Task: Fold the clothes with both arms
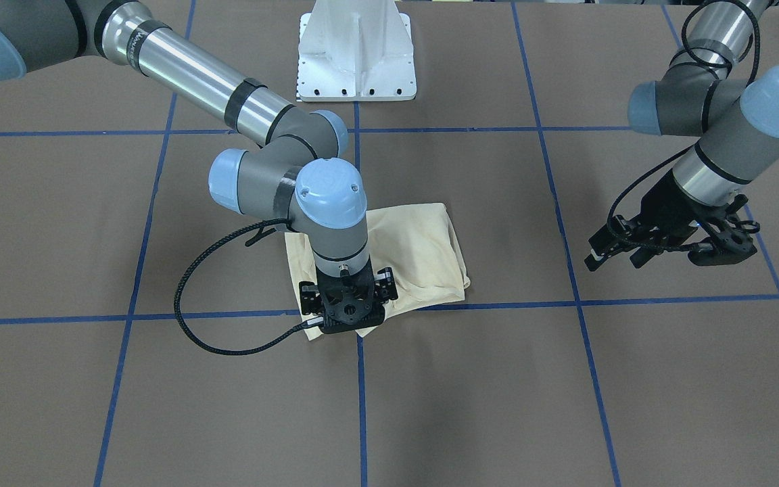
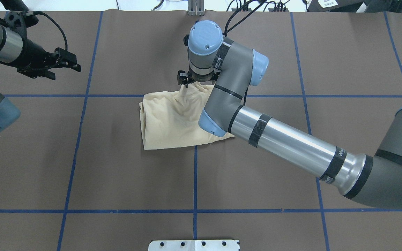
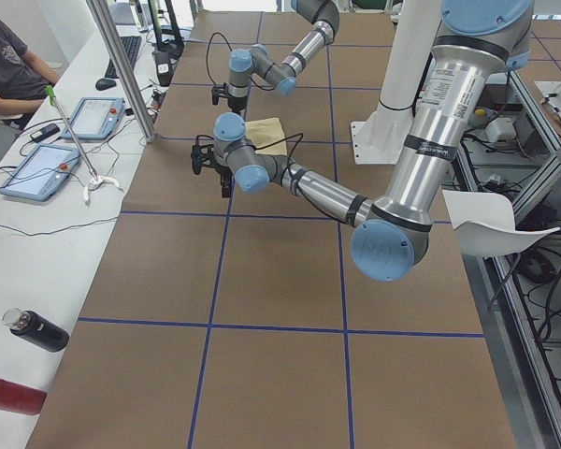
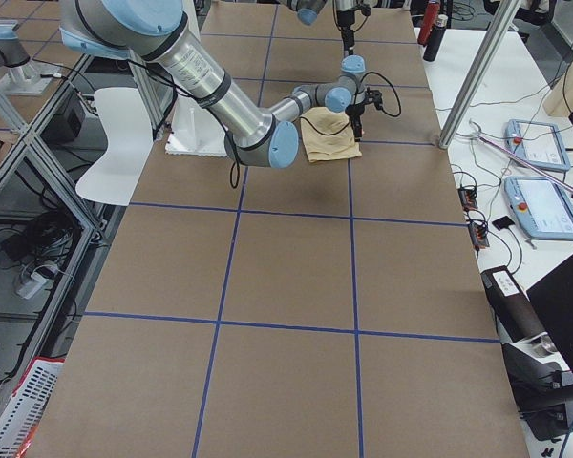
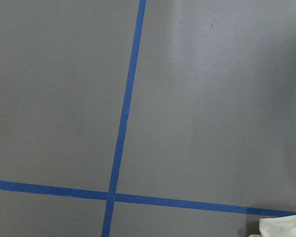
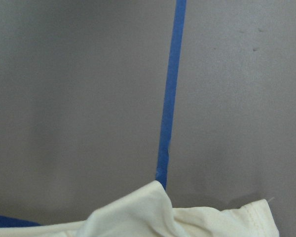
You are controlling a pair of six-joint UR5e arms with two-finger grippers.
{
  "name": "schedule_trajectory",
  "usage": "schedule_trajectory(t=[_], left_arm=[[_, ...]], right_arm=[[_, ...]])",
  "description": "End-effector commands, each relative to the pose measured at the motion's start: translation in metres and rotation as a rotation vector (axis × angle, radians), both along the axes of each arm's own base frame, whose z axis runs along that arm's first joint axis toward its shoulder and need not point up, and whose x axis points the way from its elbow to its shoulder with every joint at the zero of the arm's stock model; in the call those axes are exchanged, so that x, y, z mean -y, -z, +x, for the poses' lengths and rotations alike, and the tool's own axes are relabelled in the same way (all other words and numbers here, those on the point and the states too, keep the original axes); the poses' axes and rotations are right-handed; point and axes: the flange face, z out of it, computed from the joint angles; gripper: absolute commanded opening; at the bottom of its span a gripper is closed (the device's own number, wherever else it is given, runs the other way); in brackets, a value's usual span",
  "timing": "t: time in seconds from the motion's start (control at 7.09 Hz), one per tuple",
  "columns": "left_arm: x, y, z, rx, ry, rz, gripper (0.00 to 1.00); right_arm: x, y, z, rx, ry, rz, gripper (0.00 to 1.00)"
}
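Directions are read on the overhead view, 12 o'clock being the far side from the robot.

1. Item: the T-shirt [image 2: 169, 118], pale cream-yellow, lies near the middle of the brown tabletop [image 2: 117, 174] as a compact, roughly rectangular folded bundle. Only plain fabric shows. It lies on the tabletop. Its 6 o'clock edge meets the end of a blue tape line [image 2: 194, 181], and a crossing tape line runs under its 12 o'clock edge.

2. Right arm [image 2: 284, 139]: enters from 4 o'clock and reaches over the bundle, wrist pointing straight down. The right gripper [image 2: 187, 83] stands at the shirt's 12 o'clock edge, towards the 1 o'clock corner. The wrist hides the jaws. Creases run together into a peak near them, but they are open. The right wrist view shows a raised point of cloth [image 6: 153, 197] just at the end of a tape line.

3. Left arm [image 2: 5, 45]: stands at 10 o'clock, well apart from the shirt. The left gripper [image 2: 66, 71] hangs above bare tabletop. In the front-facing view its jaws stand apart with nothing between them [image 1: 616, 260].

4. Surroundings: the white pedestal base [image 1: 356, 54] sits at the robot's edge of the tabletop. In the left side view a seated person [image 3: 9, 65] is at a side bench beyond the tabletop's far edge
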Motion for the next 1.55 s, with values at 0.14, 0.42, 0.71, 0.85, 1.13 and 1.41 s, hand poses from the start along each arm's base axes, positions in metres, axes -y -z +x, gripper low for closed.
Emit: schedule_trajectory(t=[0.14, 0.42, 0.71, 0.85, 1.13, 1.41], left_arm=[[0.001, -0.003, 0.001, 0.003, -0.001, -0.004, 0.99], [-0.001, 0.002, -0.002, -0.005, -0.007, 0.026, 0.99], [0.013, 0.0, -0.033, 0.038, -0.008, 0.136, 0.99], [0.023, -0.007, -0.05, 0.062, 0.009, 0.148, 0.99], [0.034, -0.013, -0.066, 0.135, 0.116, 0.197, 0.99], [0.033, -0.022, -0.072, 0.155, 0.161, 0.251, 1.0]], right_arm=[[0.006, -0.014, -0.012, -0.057, -0.014, 0.022, 1.0], [0.014, -0.002, -0.002, -0.042, -0.021, 0.032, 1.0], [0.063, 0.0, 0.066, -0.001, -0.028, -0.033, 1.0], [0.092, -0.002, 0.121, -0.025, -0.01, -0.076, 1.0], [0.096, -0.044, 0.223, -0.042, -0.037, -0.096, 1.0], [0.11, -0.118, 0.315, -0.019, -0.11, -0.1, 1.0]])
